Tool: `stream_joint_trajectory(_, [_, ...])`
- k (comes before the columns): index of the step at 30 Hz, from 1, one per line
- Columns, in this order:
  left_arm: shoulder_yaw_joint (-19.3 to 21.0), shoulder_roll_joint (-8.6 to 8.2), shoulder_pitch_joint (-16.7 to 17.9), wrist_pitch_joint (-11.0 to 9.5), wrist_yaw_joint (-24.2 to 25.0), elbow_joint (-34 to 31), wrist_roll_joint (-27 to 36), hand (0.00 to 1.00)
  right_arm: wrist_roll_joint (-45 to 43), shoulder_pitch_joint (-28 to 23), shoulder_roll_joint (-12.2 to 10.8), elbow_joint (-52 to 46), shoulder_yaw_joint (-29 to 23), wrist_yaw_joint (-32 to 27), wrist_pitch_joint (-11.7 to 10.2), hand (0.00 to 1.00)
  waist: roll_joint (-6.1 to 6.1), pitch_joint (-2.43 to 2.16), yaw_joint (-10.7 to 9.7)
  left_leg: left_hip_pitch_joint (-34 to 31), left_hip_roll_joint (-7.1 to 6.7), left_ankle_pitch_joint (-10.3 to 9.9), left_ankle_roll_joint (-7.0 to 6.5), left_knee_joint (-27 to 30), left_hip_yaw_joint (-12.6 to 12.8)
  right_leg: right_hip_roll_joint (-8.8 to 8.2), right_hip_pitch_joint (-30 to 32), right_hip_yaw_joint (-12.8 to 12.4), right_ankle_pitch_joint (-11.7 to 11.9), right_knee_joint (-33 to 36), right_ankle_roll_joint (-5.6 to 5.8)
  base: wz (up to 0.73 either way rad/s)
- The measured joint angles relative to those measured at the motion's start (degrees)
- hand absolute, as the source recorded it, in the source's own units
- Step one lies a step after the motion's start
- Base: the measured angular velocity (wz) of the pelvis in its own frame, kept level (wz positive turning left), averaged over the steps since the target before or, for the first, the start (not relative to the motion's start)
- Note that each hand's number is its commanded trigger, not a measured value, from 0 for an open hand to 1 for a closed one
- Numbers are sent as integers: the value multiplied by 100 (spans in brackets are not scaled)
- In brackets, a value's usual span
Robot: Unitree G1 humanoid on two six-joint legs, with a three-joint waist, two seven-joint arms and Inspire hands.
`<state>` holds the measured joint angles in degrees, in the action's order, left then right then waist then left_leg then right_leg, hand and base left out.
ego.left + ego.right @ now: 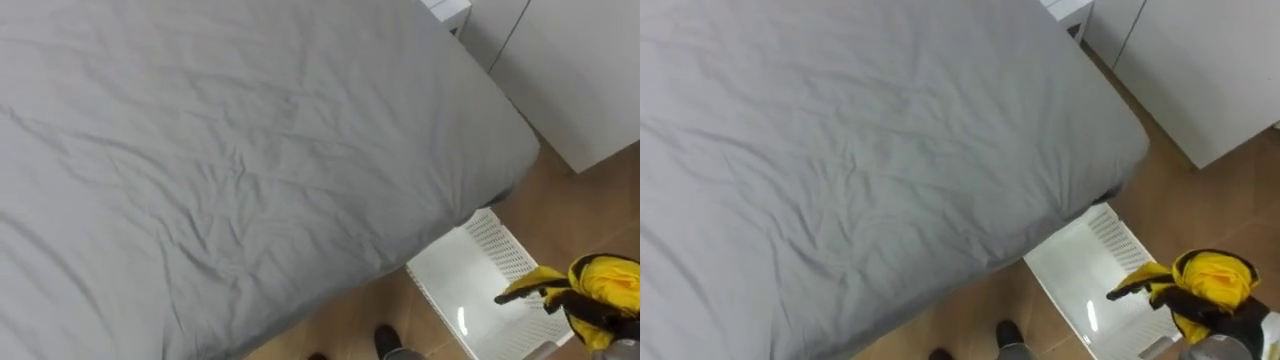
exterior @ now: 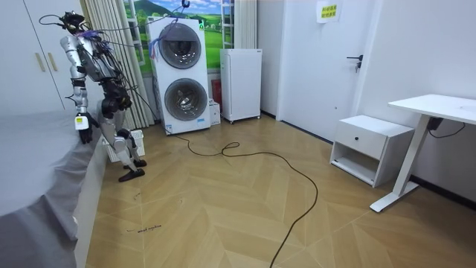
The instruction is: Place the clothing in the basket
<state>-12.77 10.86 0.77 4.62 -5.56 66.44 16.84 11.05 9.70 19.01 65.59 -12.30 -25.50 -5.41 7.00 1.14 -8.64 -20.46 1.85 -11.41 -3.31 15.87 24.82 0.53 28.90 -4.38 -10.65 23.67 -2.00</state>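
- The robot stands at the side of a wide bed covered with a wrinkled grey sheet (image 1: 250,150), close to its corner, bent over the edge and looking down.
- A white rectangular plastic laundry basket with slotted walls (image 1: 450,285) sits on the light wooden herringbone floor (image 1: 590,210). It is right beside the bed's long edge, next to the robot's feet and on its right.
- The robot's dark right hand (image 1: 575,305) comes in from the lower right. Its fingers are curled tight round a bunched bright yellow garment (image 1: 605,285), with one finger sticking out towards the middle of the basket.
- The yellow garment is in that grip, held off the floor at the basket's right-hand end. It partly overlaps the basket's rim and does not lie inside it.
- In the room view the left hand (image 2: 82,126) hangs low on its arm at the edge of the bed, on the side nearer the camera. It is open.
- A white wardrobe with flat doors (image 1: 590,70) stands past the bed's corner.
- Behind the robot in the room view are two stacked white front-loading washing machines (image 2: 178,74) and a low white cabinet (image 2: 240,82).
- Farther towards the room view's right are a white bedside drawer unit (image 2: 368,145) and a white desk (image 2: 439,108).
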Motion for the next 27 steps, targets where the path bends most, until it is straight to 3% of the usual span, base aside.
stream_joint_trajectory(27, [-9,10,-30,-1,146,1,-10,0,-3,-131,4,76,14,48,-93,0,8,-2,9,50,4,1,2,-18,-181,-28,-269,202,11,-294,6,3])
